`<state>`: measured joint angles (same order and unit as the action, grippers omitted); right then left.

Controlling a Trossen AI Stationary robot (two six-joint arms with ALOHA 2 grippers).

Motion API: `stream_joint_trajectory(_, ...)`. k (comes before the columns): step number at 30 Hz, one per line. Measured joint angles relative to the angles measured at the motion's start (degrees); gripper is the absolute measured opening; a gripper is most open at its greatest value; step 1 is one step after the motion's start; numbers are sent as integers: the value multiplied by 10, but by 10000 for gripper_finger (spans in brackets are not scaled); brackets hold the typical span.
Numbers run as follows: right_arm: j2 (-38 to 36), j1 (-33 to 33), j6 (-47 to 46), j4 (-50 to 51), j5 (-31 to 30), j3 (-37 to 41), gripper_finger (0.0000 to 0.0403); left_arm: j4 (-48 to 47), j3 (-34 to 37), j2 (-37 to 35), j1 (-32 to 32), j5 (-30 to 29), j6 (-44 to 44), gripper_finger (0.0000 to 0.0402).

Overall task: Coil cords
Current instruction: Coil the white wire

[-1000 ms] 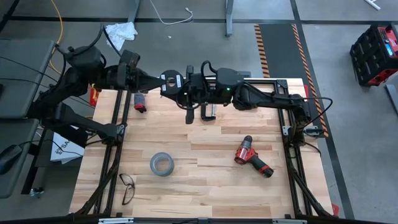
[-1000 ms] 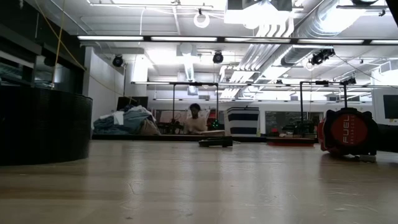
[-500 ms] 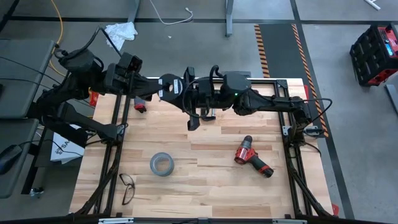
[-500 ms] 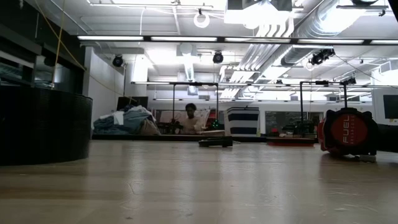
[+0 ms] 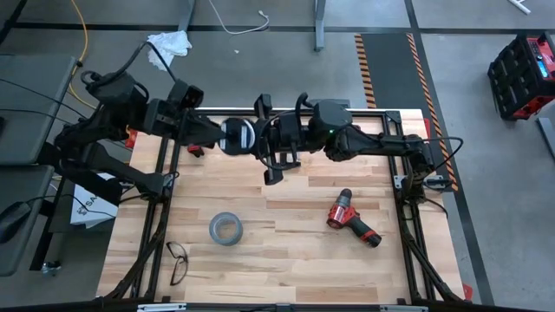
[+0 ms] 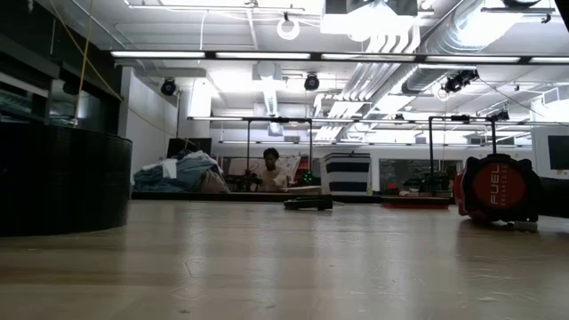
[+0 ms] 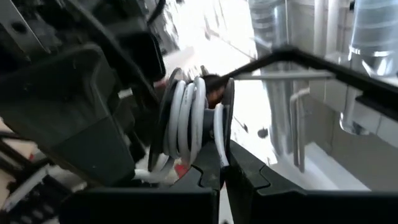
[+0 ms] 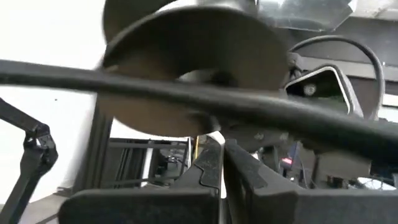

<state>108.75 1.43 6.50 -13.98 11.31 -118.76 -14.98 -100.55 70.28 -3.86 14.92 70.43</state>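
Holding the spool (image 5: 236,136) above the table's (image 5: 286,260) twelve o'clock edge, we have the left gripper (image 5: 224,136) pinched shut on its rim, white cord (image 7: 186,118) wound round it; our right gripper (image 5: 257,139), at its three o'clock, is closed on the cord

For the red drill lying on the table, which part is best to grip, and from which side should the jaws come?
Grip the red drill at its middle body, coming straight down from above. It lies flat on its side on the wooden table, set diagonally, so the jaws would probably close best across its narrow width. Nothing stands close around it.
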Motion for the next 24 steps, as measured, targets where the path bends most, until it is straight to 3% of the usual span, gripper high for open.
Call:
stream_joint_trajectory(9,0,0,49,-11,2,0,1,-8,0,15,1,130,20,1)
stream_joint_trajectory(24,3,-11,92,59,-18,2,0,-230,-2,-35,42,159,-55,1)
